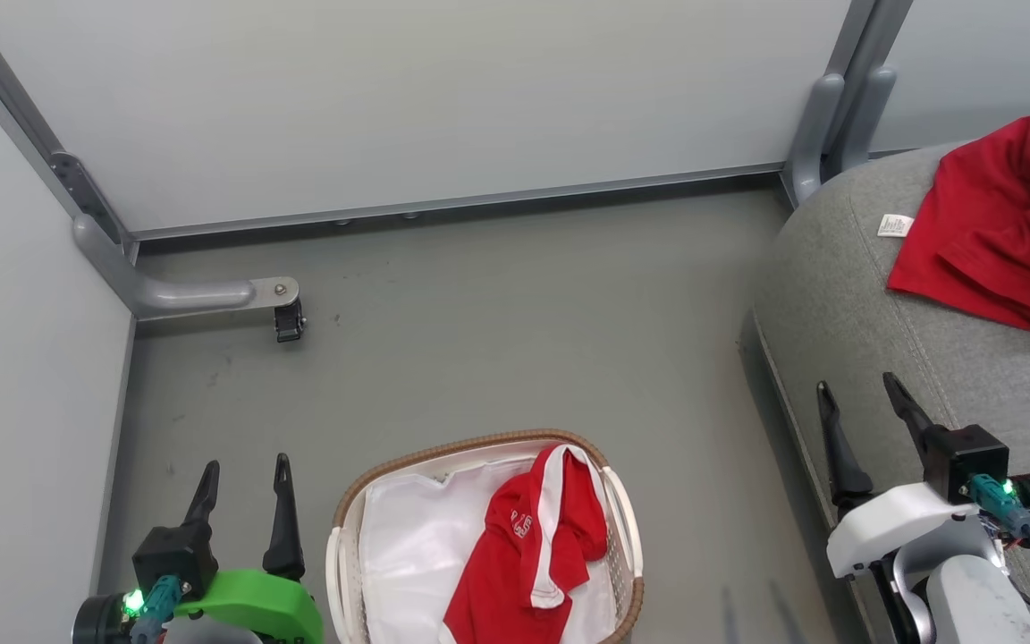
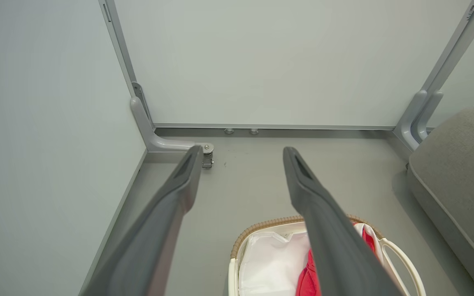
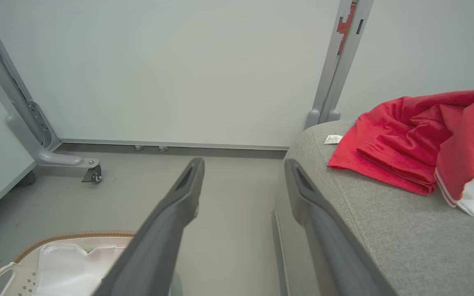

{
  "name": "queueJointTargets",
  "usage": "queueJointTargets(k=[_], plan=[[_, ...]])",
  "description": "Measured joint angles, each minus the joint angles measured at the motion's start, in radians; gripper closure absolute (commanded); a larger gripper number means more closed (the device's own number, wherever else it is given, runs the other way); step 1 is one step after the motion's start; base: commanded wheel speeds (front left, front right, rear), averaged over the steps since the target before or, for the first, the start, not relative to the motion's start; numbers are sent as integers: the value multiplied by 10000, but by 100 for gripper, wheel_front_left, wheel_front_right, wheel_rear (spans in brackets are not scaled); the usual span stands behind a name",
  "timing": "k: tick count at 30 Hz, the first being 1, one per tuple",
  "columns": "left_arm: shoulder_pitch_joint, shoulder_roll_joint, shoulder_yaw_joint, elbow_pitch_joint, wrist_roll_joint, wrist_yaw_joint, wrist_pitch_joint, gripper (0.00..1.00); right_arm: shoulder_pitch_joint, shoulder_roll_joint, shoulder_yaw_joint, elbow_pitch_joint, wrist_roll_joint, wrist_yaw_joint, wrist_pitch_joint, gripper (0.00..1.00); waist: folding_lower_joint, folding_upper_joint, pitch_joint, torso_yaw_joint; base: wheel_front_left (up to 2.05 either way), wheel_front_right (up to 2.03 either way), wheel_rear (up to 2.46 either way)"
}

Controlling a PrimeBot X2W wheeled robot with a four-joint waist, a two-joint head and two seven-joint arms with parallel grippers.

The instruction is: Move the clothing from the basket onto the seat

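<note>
Seat (image 1: pixel 846 295) fills the right side, with one red garment (image 1: pixel 989 224) lying at its far end. Basket (image 1: pixel 479 444) stands on the floor, near, between the two hands. A second red garment (image 1: pixel 524 555) lies in its right half, long axis near to far, its top draped at the far-right rim. Left hand (image 1: pixel 246 462), released, hangs just left of the basket and looks better placed. Right hand (image 1: pixel 856 383), also released, hangs over the seat's edge. The basket's near end is cut off, and whether anything lies under the white liner (image 1: pixel 408 546) cannot be told.

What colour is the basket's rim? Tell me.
Woven brown. The basket rim shows best in the head view.
</note>
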Motion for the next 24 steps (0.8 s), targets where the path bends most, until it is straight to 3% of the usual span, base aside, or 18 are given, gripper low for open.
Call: queueJointTargets(k=[15, 24], plan=[[236, -2, -136, 52, -226, -157, 0, 0, 253, 36, 571, -8, 351, 0, 0, 0, 0, 0, -47, -25, 0, 0, 0], [-200, -4, -802, 282, -221, -368, 0, 0, -135, 40, 780, -359, 504, 0, 0, 0, 0, 0, 664, -190, 0, 0, 0]])
